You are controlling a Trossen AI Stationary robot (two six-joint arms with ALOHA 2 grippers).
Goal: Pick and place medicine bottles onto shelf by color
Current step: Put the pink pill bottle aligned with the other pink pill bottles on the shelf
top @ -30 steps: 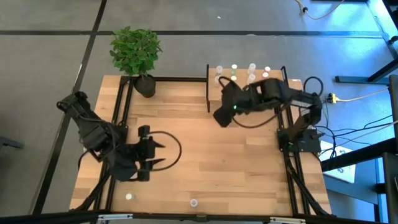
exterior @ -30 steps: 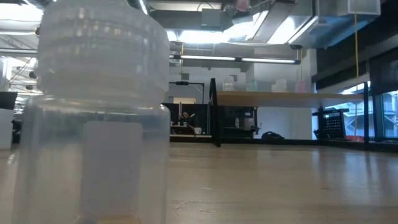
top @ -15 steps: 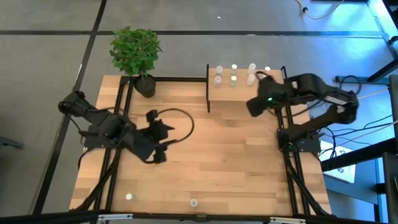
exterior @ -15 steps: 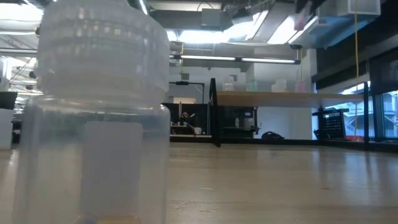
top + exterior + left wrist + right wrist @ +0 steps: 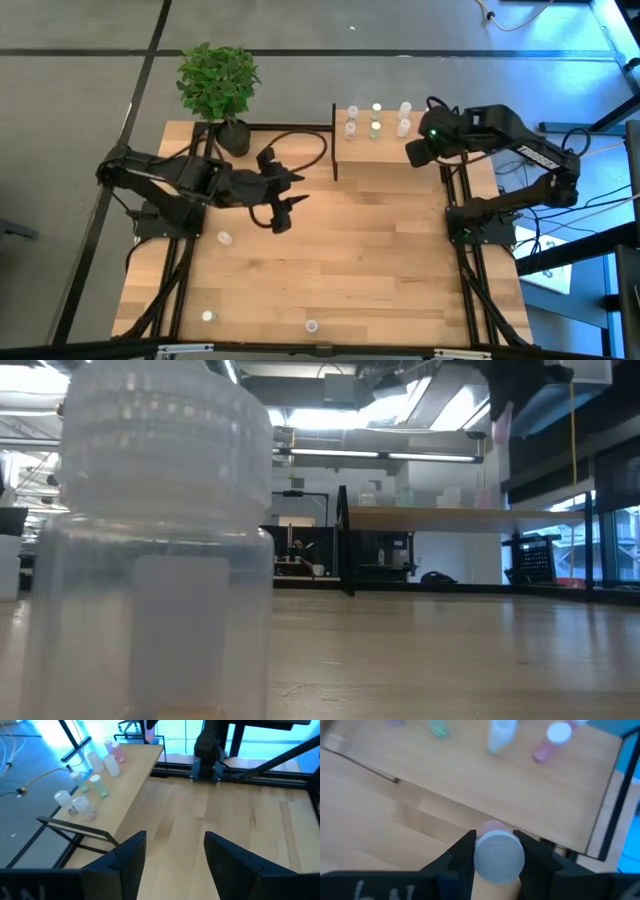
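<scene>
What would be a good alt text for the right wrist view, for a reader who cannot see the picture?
The right gripper holds a small pink bottle with a white cap between its two dark fingers, above the light-wood shelf. Farther along the shelf stand five more bottles: a purple one, a green one, a white one and two pink ones.
</scene>
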